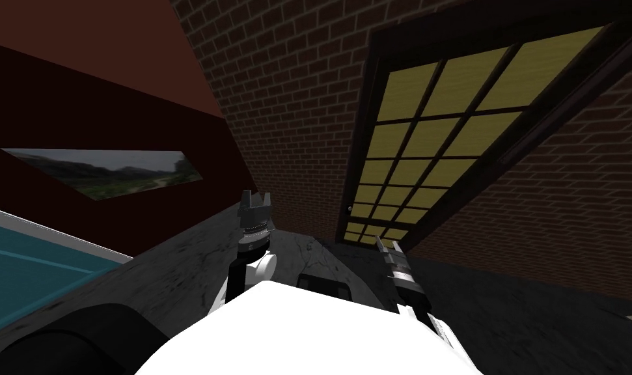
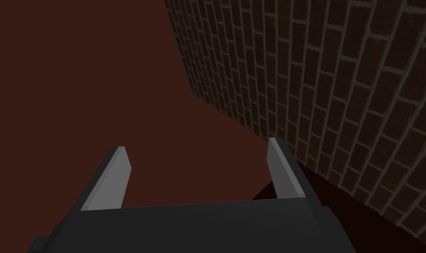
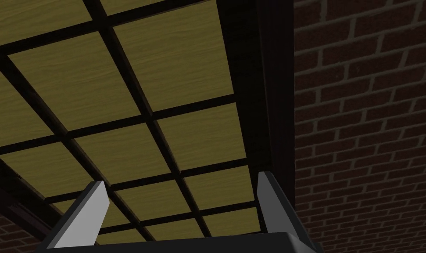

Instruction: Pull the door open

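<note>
Head view, knob (image 1: 350, 208) on door (image 1: 405, 172) edge, right wrist view, right gripper (image 3: 181, 180) spread, empty, before panes (image 3: 119, 149), left gripper (image 2: 196, 145) spread, empty, before walls.

Door (image 1: 425, 150): panels yellowish, fine wood grain, matt. Bars and frame dark, smooth, no sheen.
Brick wall (image 1: 288, 97): dark red-brown brick, rough-looking, paler mortar lines.
Side wall (image 2: 76, 88): plain maroon, flat, matt.
Floor (image 1: 191, 267): grey, veined like marble.
Right gripper (image 3: 181, 179): fingers smooth, matt light grey; body dark, dull.
</note>
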Available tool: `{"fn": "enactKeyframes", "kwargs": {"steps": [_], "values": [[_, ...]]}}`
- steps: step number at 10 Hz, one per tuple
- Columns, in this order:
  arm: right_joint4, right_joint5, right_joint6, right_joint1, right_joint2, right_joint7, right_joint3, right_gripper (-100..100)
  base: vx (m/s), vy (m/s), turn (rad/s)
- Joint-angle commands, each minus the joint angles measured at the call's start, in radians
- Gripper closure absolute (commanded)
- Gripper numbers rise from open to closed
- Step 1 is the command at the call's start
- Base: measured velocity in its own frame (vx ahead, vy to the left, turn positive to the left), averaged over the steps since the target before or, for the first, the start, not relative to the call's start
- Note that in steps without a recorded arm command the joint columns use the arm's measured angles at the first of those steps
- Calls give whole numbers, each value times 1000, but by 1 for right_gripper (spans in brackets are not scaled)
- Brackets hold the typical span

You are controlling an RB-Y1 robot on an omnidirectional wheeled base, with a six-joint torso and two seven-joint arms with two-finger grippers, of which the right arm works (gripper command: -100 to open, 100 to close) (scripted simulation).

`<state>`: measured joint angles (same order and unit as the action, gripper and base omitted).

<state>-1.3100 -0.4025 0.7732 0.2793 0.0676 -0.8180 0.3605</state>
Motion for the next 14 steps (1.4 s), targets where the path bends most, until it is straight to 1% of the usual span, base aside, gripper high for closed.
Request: {"fn": "enactKeyframes", "kwargs": {"steps": [1,3,4,5,6,7,8,9,12,13,14], "values": [[34,-11,13,-8,-9,-33,12,-100,122,19,60],[68,-24,24,-16,-16,-65,26,-100,118,18,60],[103,-36,35,-24,-24,-97,40,-100,127,17,110],[103,-36,35,-24,-24,-97,40,-100,115,5,41],[135,-47,45,-32,-32,-127,53,-100,122,5,82],[150,-53,49,-35,-36,-141,59,-100,127,-6,60],[180,-63,59,-42,-45,-168,71,-100,148,-4,86],[194,-69,63,-46,-49,-182,77,-100,154,18,63],[268,-95,86,-63,-75,-250,106,-100,157,13,86],[287,-102,92,-68,-83,-268,114,-100,147,-32,74],[295,-104,95,-70,-87,-275,117,-100,122,-8,34]]}}
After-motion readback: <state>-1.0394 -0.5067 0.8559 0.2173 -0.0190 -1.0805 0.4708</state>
